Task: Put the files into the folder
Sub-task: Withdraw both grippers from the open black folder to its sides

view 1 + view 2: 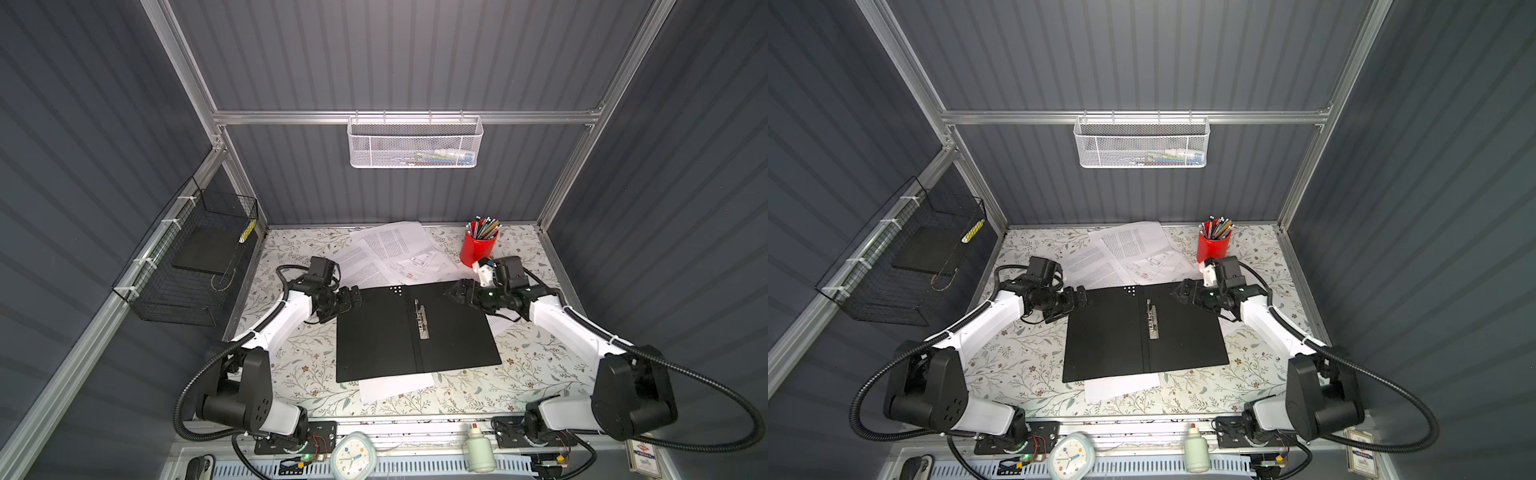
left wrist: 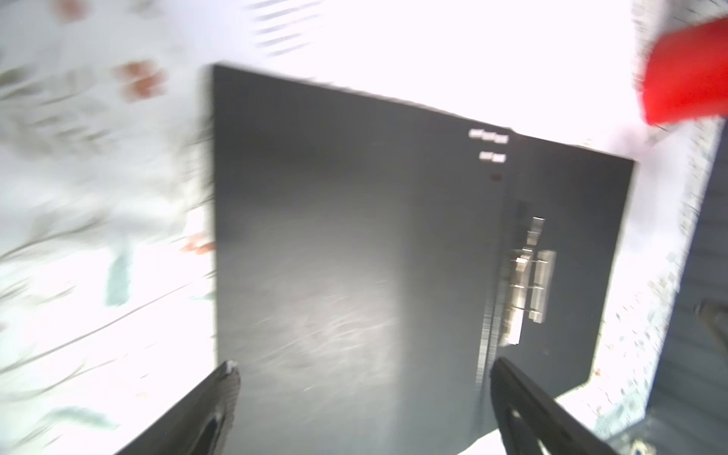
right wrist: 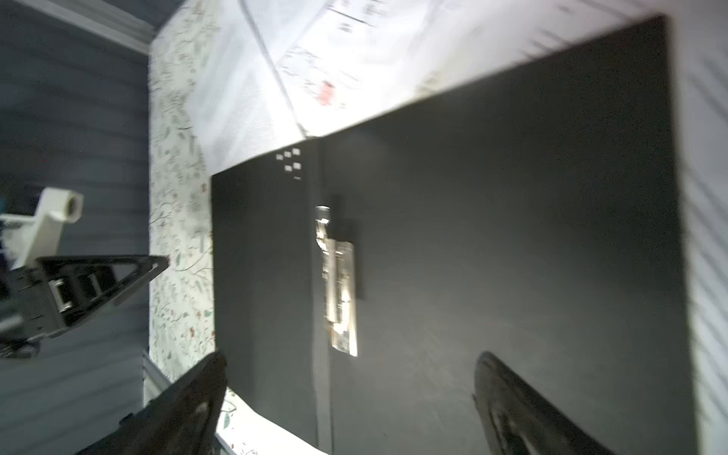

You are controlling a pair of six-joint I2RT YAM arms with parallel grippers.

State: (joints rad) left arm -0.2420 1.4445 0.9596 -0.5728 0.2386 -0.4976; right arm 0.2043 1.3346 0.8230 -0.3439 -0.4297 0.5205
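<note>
Our folder (image 1: 415, 328) lies spread open, black side up, on the desk (image 1: 299, 353) between left tool (image 1: 355, 298) and right tool (image 1: 454, 291), ready for paper. Both tools are released and empty. The files (image 1: 390, 249) lie just beyond them.

Walls: dark grey ribbed panels (image 1: 395, 54) close you in on three sides, set in an aluminium frame (image 1: 291, 117).
Back rail: one white mesh basket (image 1: 374, 145); its contents are possibly small stationery, too faint to name.
On your left wall: one black wire basket (image 1: 174, 299) holding a dark flat slab (image 1: 208, 253).
Table (image 1: 299, 361): pale cover printed with leafy sprigs and small flowers.
Far right corner: a red cup (image 1: 478, 249) of pens.
Near edge: a clock (image 1: 353, 455) and a white bottle (image 1: 479, 449).
Light: bright, bleaching the cover in both wrist views.
</note>
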